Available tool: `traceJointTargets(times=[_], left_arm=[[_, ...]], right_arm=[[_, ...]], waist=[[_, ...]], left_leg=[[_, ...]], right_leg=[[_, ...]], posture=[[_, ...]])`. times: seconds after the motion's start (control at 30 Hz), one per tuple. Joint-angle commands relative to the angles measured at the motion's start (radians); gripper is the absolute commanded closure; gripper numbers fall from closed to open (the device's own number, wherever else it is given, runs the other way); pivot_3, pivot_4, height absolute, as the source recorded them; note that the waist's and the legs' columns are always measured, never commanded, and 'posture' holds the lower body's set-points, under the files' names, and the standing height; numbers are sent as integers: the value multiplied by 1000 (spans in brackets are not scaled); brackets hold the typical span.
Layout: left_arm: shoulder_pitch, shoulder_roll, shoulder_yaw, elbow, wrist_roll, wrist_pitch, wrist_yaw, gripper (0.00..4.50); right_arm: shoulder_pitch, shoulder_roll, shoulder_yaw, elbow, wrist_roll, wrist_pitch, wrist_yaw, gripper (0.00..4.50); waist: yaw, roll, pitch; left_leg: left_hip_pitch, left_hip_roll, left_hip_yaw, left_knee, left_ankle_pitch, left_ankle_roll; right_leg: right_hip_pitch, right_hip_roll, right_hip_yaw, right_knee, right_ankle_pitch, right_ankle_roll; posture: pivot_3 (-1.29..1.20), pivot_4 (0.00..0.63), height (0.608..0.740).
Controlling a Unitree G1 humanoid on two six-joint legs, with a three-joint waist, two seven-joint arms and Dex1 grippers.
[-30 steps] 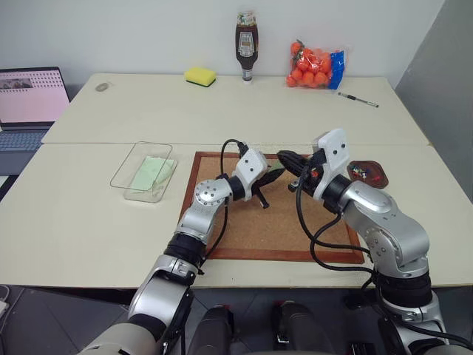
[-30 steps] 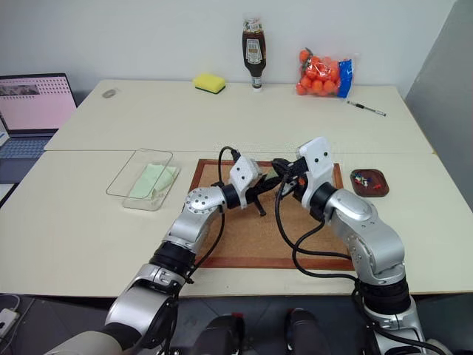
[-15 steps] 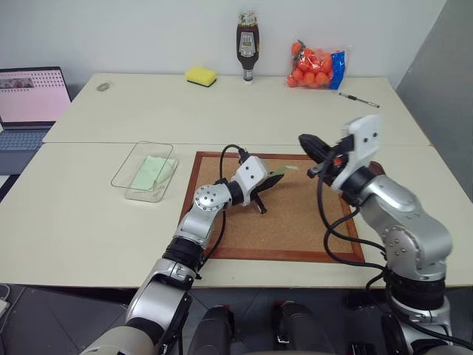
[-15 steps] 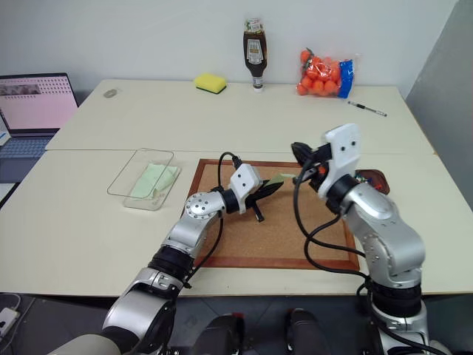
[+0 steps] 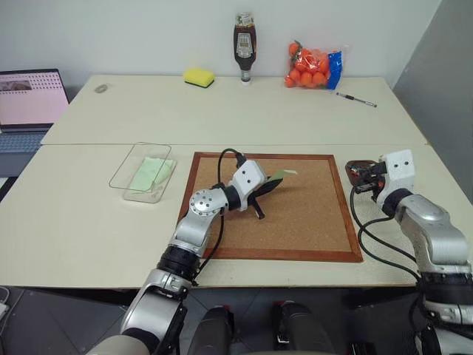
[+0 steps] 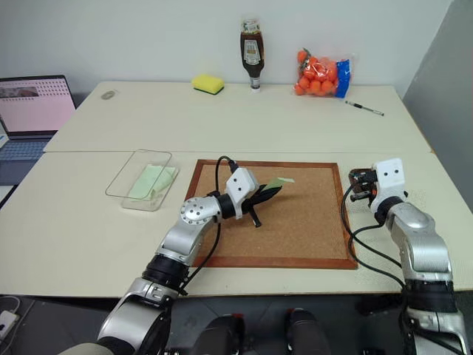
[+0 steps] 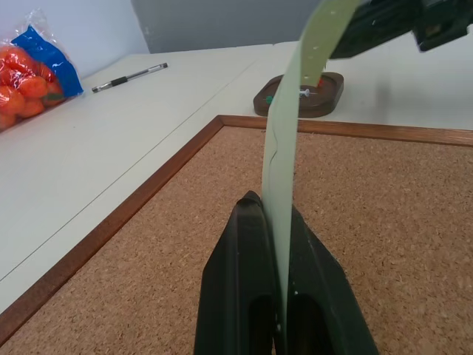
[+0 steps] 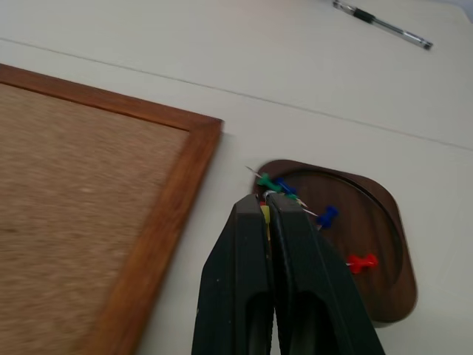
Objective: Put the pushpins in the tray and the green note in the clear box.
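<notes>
Green note (image 7: 284, 155), pale, thin, upright

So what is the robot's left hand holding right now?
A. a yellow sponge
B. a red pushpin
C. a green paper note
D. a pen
C: the left gripper is shut on the green note, which sticks up between its black fingers above the corkboard, while the pen and the sponge lie far off at the back of the table.
</notes>
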Motion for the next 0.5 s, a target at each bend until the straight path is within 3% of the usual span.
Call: traceJointTargets(times=[0.03, 0.23, 0.5], left_arm=[[5, 3, 1, -58, -6, 11, 16, 4465], [14, 6, 0, -74, -5, 22, 30, 4465], [10, 2, 2, -67, -7, 18, 43, 4500]], right_arm=[[-95, -22, 10, 176, -51, -107, 4, 4500], [-170, -24, 14, 336, -83, -161, 6, 4500], [-168, -13, -21, 293, -59, -145, -13, 2901]], waist=[[0, 0, 0], [3, 0, 0], [3, 0, 0]], left_leg=[[0, 0, 0, 0, 0, 0], [-1, -1, 1, 0, 0, 0], [-1, -1, 0, 0, 0, 0]], right_leg=[[0, 0, 0, 0, 0, 0], [0, -1, 1, -1, 0, 0], [0, -1, 1, 0, 0, 0]], posture=[[0, 150, 740], [0, 150, 740], [0, 150, 740]])
